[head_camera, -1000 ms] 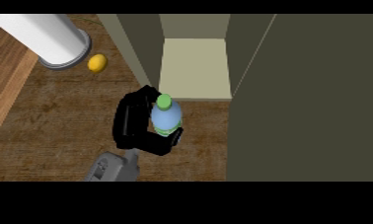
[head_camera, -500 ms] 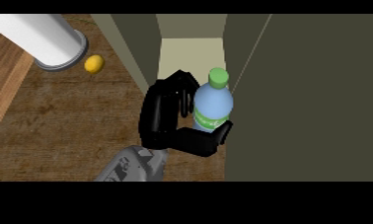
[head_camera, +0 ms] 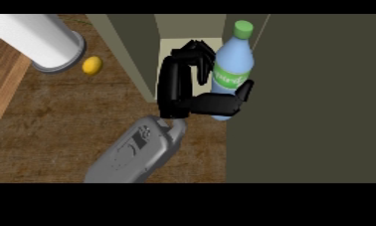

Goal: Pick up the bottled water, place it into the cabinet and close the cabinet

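The bottled water [head_camera: 234, 65] is pale blue with a green cap and a green label. It is held upright, above the wooden counter [head_camera: 66, 120], in front of the open cabinet's pale inside [head_camera: 180, 28]. My left hand [head_camera: 176, 88] is shut on it: the fingers curl round its far left side and the thumb crosses its lower front. The grey forearm comes in from the lower edge. The bottle's base shows just below the thumb. My right hand does not show.
The cabinet's dark open door [head_camera: 308, 100] fills the right side, right beside the bottle. The cabinet's left wall [head_camera: 132, 51] stands left of the hand. A white cylinder [head_camera: 40, 41] and a small yellow lemon [head_camera: 92, 64] are at the back left.
My left hand has carried the bottle up and to the right, to the cabinet's opening. The lemon and the cylinder have not moved on the counter.
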Robot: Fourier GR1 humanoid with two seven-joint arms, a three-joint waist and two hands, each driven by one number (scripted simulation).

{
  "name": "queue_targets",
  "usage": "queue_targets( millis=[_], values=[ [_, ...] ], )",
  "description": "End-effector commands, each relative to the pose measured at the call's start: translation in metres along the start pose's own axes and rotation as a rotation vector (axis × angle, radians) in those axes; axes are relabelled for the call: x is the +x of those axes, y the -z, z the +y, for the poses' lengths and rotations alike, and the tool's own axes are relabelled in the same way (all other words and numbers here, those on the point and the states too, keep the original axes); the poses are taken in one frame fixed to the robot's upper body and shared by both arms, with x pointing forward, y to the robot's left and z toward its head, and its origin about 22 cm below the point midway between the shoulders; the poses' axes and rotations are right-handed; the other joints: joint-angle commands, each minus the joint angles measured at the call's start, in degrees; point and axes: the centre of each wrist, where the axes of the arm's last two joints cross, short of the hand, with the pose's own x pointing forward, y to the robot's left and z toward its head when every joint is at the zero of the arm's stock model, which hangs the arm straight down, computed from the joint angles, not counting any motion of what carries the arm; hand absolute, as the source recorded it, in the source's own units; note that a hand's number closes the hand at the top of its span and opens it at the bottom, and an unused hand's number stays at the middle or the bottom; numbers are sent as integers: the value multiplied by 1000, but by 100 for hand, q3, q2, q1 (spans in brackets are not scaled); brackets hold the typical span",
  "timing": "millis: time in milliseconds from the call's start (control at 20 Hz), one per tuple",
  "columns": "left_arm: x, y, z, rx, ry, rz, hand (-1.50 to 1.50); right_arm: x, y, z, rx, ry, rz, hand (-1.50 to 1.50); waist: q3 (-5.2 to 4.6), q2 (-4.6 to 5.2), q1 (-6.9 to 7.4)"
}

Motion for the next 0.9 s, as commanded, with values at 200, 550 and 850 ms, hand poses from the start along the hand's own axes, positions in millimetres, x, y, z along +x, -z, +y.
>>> queue_targets(
  millis=[200,550,850],
  values=[
    [-13,31,-11,36,100,17,150,19,12,2,-12,20,-64,-150,-1,15,-30],
    [-46,45,17,50,183,60,150,19,8,-1,8,53,-46,-150,-2,21,-22],
    [-51,54,19,114,185,71,150,21,5,-4,-6,52,-56,-150,-4,26,-108]
  ],
)
